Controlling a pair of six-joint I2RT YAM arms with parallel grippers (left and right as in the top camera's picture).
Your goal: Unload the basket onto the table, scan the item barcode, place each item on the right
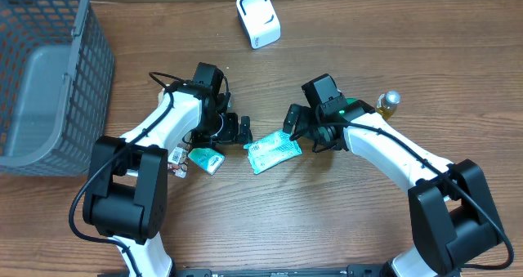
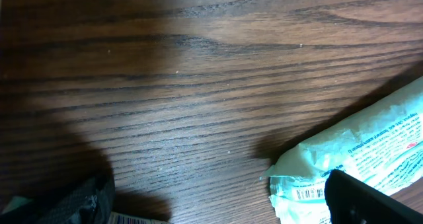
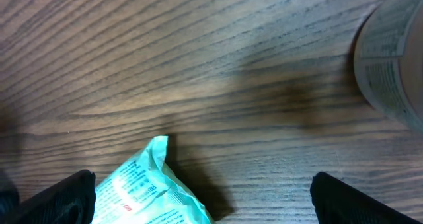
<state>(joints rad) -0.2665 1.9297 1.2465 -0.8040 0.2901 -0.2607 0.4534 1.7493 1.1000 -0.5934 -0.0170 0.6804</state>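
Right gripper (image 3: 201,199) spread over crinkled teal-white packet (image 3: 149,191), barcode (image 2: 305,193) showing.

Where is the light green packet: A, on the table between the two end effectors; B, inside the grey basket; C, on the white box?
A: overhead, the packet lies on the table between the left end effector and the right end effector.

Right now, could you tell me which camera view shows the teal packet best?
Overhead: the whole teal packet lies in view on the table. The left wrist view shows only one end, close up, with a small barcode; the right wrist view shows only a corner.
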